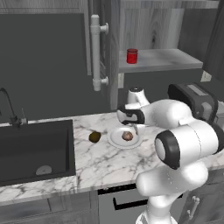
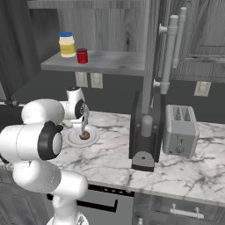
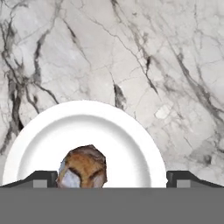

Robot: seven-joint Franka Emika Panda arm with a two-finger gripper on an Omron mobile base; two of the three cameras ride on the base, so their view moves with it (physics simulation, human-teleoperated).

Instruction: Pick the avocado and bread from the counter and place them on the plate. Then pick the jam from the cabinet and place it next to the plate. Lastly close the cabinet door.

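The bread (image 1: 127, 136) lay on the plate (image 1: 114, 139) beneath the released gripper (image 3: 112, 178). The avocado (image 1: 95, 137) waited on the counter (image 1: 100, 162) beside the plate's edge; the jam (image 1: 132, 56) sat in the open cabinet (image 1: 162, 59).

Veined white marble on counter (image 1: 100, 162), polished. Smooth glossy plate (image 3: 127, 140). Rough, crusty bread (image 3: 83, 168). Grey matt wood grain on cabinet (image 2: 110, 26). Brushed metal toaster (image 2: 179, 129). Glossy red jam (image 1: 132, 56).

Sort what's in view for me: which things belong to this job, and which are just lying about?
Job: bread on the plate; avocado on the counter; jam in the cabinet; cabinet door open; gripper open over the plate.

Lying about: toaster, coffee machine, yellow jar, sink.
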